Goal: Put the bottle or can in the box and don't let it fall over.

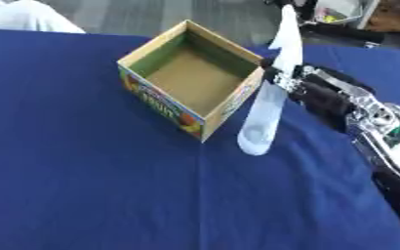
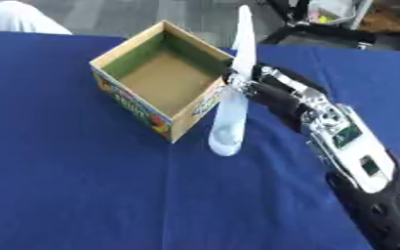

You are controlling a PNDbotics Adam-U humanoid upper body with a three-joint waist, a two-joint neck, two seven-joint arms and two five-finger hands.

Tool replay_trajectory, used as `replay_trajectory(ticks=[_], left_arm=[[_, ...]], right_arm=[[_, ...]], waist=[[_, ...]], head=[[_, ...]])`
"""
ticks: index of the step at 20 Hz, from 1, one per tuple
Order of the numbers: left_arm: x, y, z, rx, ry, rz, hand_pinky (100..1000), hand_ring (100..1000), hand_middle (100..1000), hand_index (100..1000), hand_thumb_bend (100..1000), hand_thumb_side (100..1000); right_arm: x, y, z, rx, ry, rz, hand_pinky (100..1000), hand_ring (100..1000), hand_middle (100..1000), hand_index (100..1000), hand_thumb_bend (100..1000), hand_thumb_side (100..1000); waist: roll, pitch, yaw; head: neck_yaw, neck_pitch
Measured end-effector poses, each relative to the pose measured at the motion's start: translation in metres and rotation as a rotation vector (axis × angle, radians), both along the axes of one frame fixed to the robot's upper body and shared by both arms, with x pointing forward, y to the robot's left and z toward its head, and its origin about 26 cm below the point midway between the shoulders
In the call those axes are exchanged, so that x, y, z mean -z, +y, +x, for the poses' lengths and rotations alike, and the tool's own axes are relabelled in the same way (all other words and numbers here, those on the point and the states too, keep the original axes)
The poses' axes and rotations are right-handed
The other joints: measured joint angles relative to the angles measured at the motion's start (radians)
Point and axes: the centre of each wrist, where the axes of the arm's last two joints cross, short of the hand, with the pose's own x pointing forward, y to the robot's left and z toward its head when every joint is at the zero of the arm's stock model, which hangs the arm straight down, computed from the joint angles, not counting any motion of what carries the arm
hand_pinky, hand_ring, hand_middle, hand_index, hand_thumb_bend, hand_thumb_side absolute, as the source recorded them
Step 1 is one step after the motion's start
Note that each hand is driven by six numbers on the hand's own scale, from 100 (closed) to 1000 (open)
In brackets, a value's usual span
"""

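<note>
Bottle [image 1: 266, 113] — a tall, clear, pale one — is between the open fingers of the right hand [image 2: 268, 90], which reach round its middle from the right side. It is just beside the right-hand wall of the cardboard box [image 1: 191, 78], outside it, not yet over the opening. Its long axis is upright: the base is down toward the camera, showing as a pale disc against the blue tabletop [image 1: 84, 185], while the neck and top rise past the box's far right corner. Whether the base touches the cloth I cannot tell.

The box stands open-topped on the tabletop, its brown floor bare, printed sides facing the camera. It lies to the left of the bottle and of the hand, so the coming move, as I judge it, is a grip and a short carry leftward over the near wall, keeping the bottle upright so its base points squarely down before it is lowered onto the box floor. That upright stance is the thing to mind — set down tilted, the bottle would likely tip against a wall or topple.

The left hand shows in neither view; the right arm is the only one placed to do this.
</note>
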Motion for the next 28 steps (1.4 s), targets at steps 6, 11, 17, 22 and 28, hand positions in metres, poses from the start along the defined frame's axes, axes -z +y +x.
replay_trajectory(ticks=[6,11,17,22,28], left_arm=[[-0.001,0.0,0.0,0.001,-0.002,0.0,929,1000,1000,802,386,625],[-0.001,-0.001,0.0,0.004,-0.007,0.001,929,1000,1000,802,386,624],[-0.003,-0.001,0.001,0.008,-0.012,0.0,929,1000,1000,802,387,624],[-0.003,-0.003,0.002,0.014,-0.018,-0.005,930,1000,1000,802,387,624],[-0.005,-0.004,0.002,0.019,-0.025,-0.003,930,1000,1000,801,387,624]], right_arm=[[-0.001,0.0,0.003,-0.03,0.016,0.02,1000,1000,1000,948,100,508],[0.0,-0.001,0.008,-0.031,0.029,0.025,1000,1000,1000,942,100,470],[0.002,-0.002,0.014,-0.027,0.051,0.034,1000,1000,1000,926,100,469],[0.003,-0.001,0.017,-0.018,0.057,0.045,1000,1000,1000,916,100,457],[0.007,0.001,0.02,-0.011,0.072,0.051,1000,1000,1000,914,100,443]], waist=[[0.001,0.008,0.003],[0.002,0.016,0.007],[0.005,0.024,0.011],[0.008,0.033,0.014],[0.009,0.037,0.018]], head=[[-0.001,-0.011],[-0.005,-0.016],[-0.01,-0.025],[-0.019,-0.033],[-0.023,-0.038]])
